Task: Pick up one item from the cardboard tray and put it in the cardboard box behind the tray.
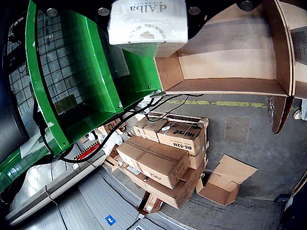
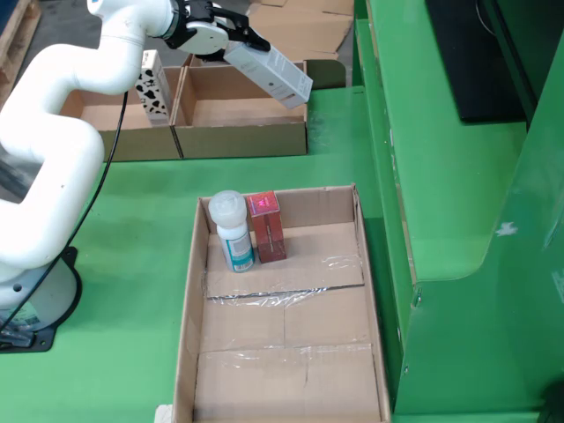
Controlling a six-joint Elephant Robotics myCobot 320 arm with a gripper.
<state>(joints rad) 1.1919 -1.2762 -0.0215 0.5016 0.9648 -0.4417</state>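
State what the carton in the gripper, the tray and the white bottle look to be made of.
Carton: seemingly printed paperboard, smooth white faces, sharp folded edges.
Tray: brown corrugated cardboard, matte, with shiny clear tape across its seams.
White bottle: probably plastic, slightly glossy, with a teal label.

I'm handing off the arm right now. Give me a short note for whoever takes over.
Pincer: shut on the white carton, held tilted in the air over the cardboard box behind the tray.
Cardboard tray: white bottle and red box stand upright at its far end, side by side.
Done: one item picked and carried to the box.
Left: lower, release the carton in the box, pull back.
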